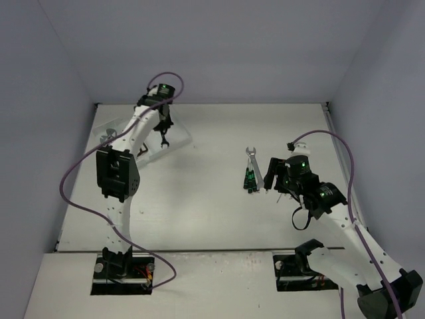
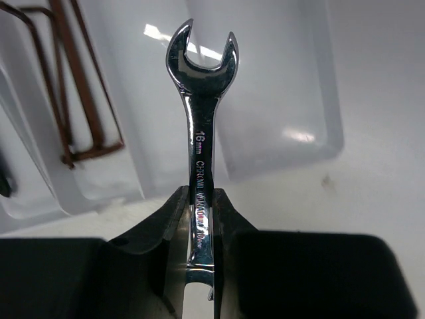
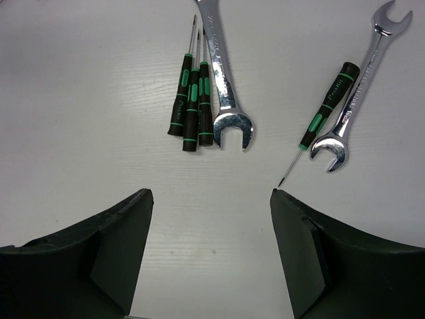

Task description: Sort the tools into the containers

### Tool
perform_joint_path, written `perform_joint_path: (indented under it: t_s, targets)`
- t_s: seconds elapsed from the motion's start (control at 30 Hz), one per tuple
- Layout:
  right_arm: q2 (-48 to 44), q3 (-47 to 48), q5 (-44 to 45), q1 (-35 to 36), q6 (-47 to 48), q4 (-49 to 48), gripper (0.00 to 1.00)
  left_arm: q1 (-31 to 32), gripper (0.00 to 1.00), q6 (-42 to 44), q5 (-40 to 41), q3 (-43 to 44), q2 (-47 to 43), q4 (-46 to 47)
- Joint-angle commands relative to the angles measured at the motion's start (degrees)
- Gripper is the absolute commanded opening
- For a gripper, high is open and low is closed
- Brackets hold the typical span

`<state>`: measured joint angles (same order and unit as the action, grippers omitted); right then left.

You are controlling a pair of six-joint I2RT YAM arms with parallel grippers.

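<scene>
My left gripper (image 2: 199, 199) is shut on a silver open-end wrench (image 2: 201, 100), gripping its shaft so the open head points away. It hangs over the white tray (image 2: 285, 126), whose long compartments lie below. Dark brown hex keys (image 2: 66, 100) rest in a compartment on the left. From above, the left gripper (image 1: 163, 141) is at the tray (image 1: 178, 141) at the back left. My right gripper (image 3: 211, 196) is open over bare table. Ahead of it lie three black screwdrivers with green marks (image 3: 192, 100), a wrench (image 3: 222, 73), another screwdriver (image 3: 329, 106) and a second wrench (image 3: 358, 86).
In the top view the loose tools (image 1: 250, 171) lie mid-table, just left of the right gripper (image 1: 269, 176). Grey walls enclose the table on three sides. A purple cable loops off each arm.
</scene>
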<state>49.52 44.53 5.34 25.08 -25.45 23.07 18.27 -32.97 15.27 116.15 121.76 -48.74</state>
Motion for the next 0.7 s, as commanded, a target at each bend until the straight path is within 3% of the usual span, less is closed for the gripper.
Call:
perform_joint_path:
  t_s: [0.0, 0.2, 0.5, 0.67]
  targets:
    - [0.73, 2.81, 2.72, -0.27, -0.11, -1.39, 0.68, -5.52, 0.0, 1.0, -1.55, 9.76, 2.18, 0.34]
    - [1.15, 2.58, 3.93, -0.3, -1.88, -1.36, 0.68, -10.13, 0.0, 1.24, -3.27, 18.7, 10.85, 0.23]
    - [3.8, 2.4, 6.08, -0.43, -3.29, -1.36, 0.68, -12.64, 0.0, 2.43, -6.75, 25.4, 18.04, 0.67]
    - [8.5, 3.46, 6.58, -0.47, -1.89, -1.45, 0.68, -12.64, 0.33, 3.03, -7.54, 24.01, 16.0, 1.71]
